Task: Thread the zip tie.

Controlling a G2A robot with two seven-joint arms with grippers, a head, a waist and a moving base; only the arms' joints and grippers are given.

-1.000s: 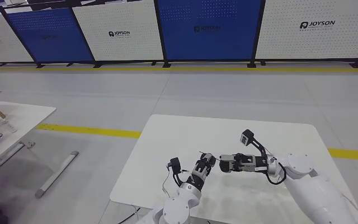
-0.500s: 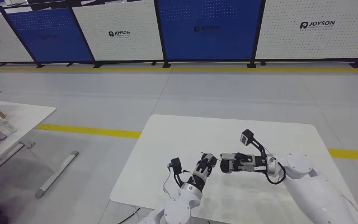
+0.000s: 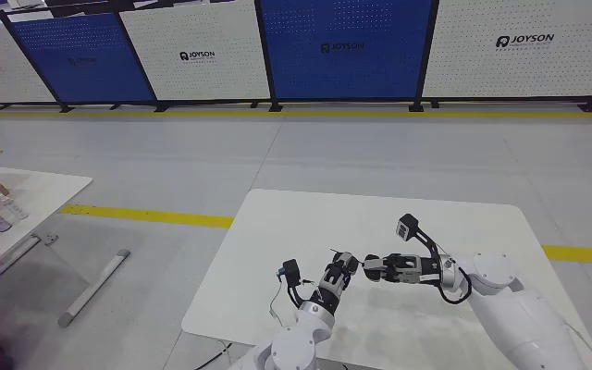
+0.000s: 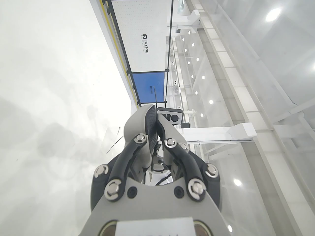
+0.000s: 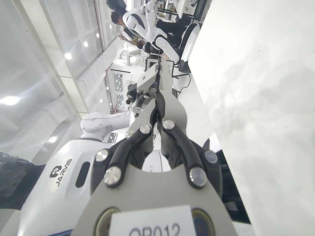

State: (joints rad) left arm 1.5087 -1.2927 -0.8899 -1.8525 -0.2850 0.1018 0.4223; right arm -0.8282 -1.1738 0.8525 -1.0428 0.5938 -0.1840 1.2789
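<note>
Zip tie [image 4: 154,96], a thin black plastic strand, is pinched in my left pincer [image 4: 155,111]. Its two padded fingers are clenched flat against each other with the strand caught between them, and a short free end pokes straight out past the fingertips. From my remote station, the top view shows me both arms meeting above the near middle of the white table [image 3: 277,231]. The right pincer [image 3: 371,268] comes in from the robot's right side and sits just beside the left pincer's tips, the two nose to nose with a small gap between them. In the right wrist view the right pincer's fingers are also squeezed together. A thin dark strip runs along the seam between them and out past the tips, so this pincer appears to be gripping the zip tie too. I cannot tell which end of the tie each pincer holds. Just beyond the left pincer's fingertips, close behind the strand, sits the small grey camera box [image 4: 170,117] mounted on the right wrist. The tie's locking head is too small for me to pick out.
</note>
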